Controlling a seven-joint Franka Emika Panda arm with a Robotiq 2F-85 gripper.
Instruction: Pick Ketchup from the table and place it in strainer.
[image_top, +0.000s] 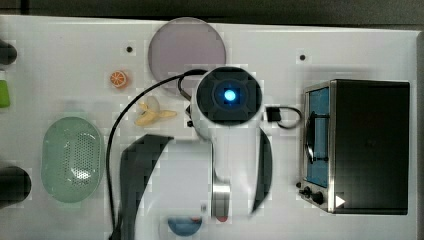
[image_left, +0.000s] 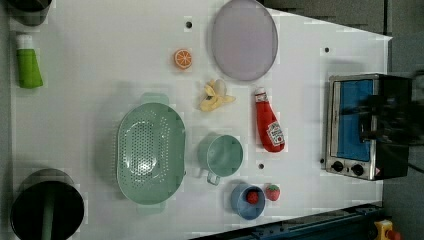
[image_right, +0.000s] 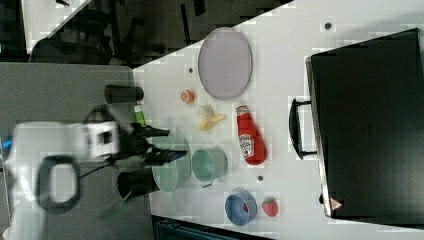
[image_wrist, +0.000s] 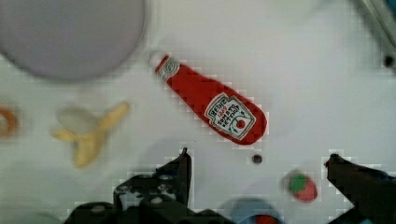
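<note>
The ketchup (image_wrist: 215, 105) is a red squeeze bottle with a white cap, lying flat on the white table (image_left: 100, 100). It rests between the grey-lilac plate and the toaster oven (image_left: 268, 127) (image_right: 248, 135). My gripper (image_wrist: 259, 161) hangs above the table, open, with nothing between its dark fingers (image_wrist: 184, 165). The bottle lies well below the fingertips, untouched. The strainer (image_left: 150, 150) is a pale mint-green oval basket with a perforated bottom, standing empty (image_top: 72, 159). In the right view the gripper (image_right: 165, 144) sits in front of the strainer (image_right: 172, 170).
A teal cup (image_left: 222, 155) stands between the strainer and the ketchup. Nearby are a banana (image_left: 215, 96), an orange slice (image_left: 183, 58), a plate (image_left: 244, 40), a blue bowl (image_left: 247, 200), a strawberry (image_left: 272, 192) and a toaster oven (image_left: 360, 125). A green bottle (image_left: 27, 65) lies at the far edge.
</note>
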